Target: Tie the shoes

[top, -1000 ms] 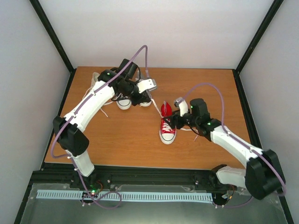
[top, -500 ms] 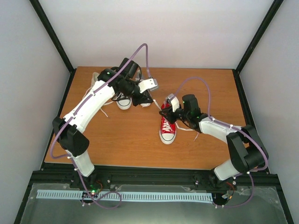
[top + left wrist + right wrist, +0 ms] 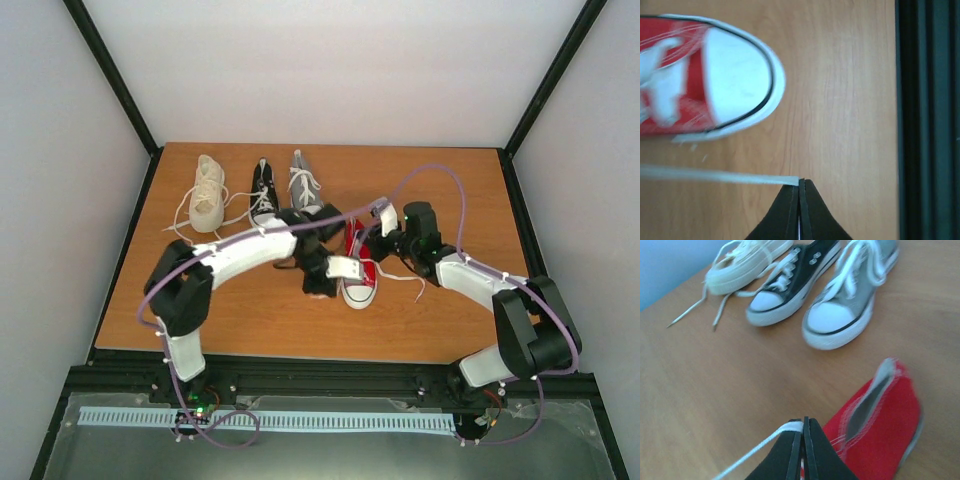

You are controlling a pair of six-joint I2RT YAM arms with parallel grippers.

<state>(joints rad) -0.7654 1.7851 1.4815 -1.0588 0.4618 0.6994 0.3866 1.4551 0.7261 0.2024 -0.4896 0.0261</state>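
The red shoe (image 3: 358, 272) lies mid-table, toe toward me, and its white toe cap (image 3: 737, 80) fills the upper left of the left wrist view. Just left of that toe, my left gripper (image 3: 320, 287) (image 3: 801, 182) is shut on a white lace (image 3: 715, 175) that runs taut toward the back. At the red heel (image 3: 880, 425) my right gripper (image 3: 375, 238) (image 3: 804, 421) is shut on the same white lace (image 3: 755, 447). The cream high-top (image 3: 207, 192), black shoe (image 3: 263, 192) and grey shoe (image 3: 303, 183) stand in a row at the back.
The black frame rail (image 3: 927, 120) runs along the table's near edge, close to my left gripper. Loose cream laces (image 3: 690, 312) trail over the wood at the back left. A stray lace end (image 3: 420, 288) lies right of the red shoe.
My left arm swung from the back row of shoes forward to the red shoe's toe, drawing a lace with it. The right gripper closed on the same lace at the red heel.
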